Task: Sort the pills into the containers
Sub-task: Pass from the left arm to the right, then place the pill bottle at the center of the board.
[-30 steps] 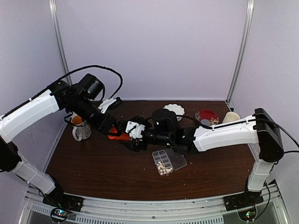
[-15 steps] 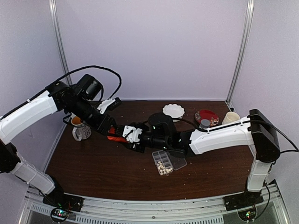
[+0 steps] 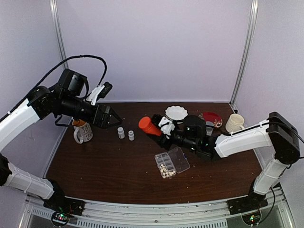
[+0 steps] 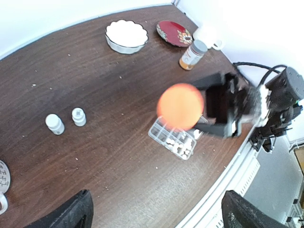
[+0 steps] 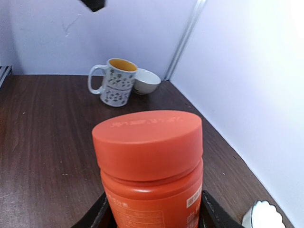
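Orange-capped bottle gripped by right claw, axis 10-to-4 o'clock; organizer box lies near at 5 o'clock; left claw spread open, farther

Dark brown wood-grain table, pale lilac walls. Near the centre, an orange bottle with a matching orange cap. At nine o'clock, a white mug speckled with small dark marks, yellow-orange inside. Beside it, two small plain white bottles. At twelve o'clock, a white scalloped bowl. At one o'clock, a red plate with pale patterning. At two o'clock, a cream cup. At five o'clock from centre, a clear organizer box holds cream-white pills.
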Motion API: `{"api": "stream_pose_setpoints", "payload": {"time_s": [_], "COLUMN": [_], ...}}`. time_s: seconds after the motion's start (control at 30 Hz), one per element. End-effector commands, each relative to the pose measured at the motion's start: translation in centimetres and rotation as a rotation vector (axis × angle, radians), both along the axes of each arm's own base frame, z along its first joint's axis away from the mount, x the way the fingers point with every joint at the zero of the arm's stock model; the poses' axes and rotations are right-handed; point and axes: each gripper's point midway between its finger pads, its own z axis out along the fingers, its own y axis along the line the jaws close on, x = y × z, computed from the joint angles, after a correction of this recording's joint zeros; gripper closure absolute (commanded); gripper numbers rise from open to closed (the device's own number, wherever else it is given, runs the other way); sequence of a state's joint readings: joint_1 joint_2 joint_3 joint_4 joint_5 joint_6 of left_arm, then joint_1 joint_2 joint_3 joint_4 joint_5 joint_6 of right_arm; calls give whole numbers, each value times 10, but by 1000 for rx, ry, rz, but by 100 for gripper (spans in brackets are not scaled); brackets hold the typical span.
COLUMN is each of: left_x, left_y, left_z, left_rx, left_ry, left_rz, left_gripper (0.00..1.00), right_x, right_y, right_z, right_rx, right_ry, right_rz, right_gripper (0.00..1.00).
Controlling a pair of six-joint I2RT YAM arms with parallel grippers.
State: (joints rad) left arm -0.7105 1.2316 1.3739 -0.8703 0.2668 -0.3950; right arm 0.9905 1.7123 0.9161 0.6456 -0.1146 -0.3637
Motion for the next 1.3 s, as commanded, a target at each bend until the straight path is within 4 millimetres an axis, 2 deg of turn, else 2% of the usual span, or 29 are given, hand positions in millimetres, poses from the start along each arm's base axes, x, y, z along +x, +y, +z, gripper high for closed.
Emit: {"api": "stream_pose_setpoints", "payload": {"time_s": [0.0, 0.1, 0.2, 0.3, 0.47, 0.8, 0.9, 1.03, 1.27], "left_x": [13, 13, 16, 24, 31, 34, 34, 35, 36], "left_y": [2, 1, 1, 3, 4, -1, -1, -1, -9], "left_z": [10, 8, 5, -9, -26, -36, -39, -41, -43], "left_rx": [-32, -38, -32, 14, 64, 61, 70, 75, 63], "left_ry": [-85, -99, -119, -130, -133, -125, -122, -119, -103], "left_rz": [54, 46, 47, 64, 72, 61, 61, 62, 37], "left_gripper": [2, 2, 3, 3, 3, 2, 2, 2, 3], "right_x": [14, 17, 16, 15, 11, 11, 14, 15, 16], "right_y": [-51, -91, -129, -164, -207, -234, -232, -233, -234], "right_z": [48, 39, 26, 5, -31, -87, -101, -106, -112], "right_rx": [243, 299, 346, 400, 489, 499, 459, 442, 418], "right_ry": [44, 85, 117, 168, 227, 259, 270, 268, 269], "right_rz": [-94, -192, -294, -391, -508, -631, -645, -656, -666], "right_gripper": [69, 69, 65, 65, 68, 65, 61, 50, 47]}}
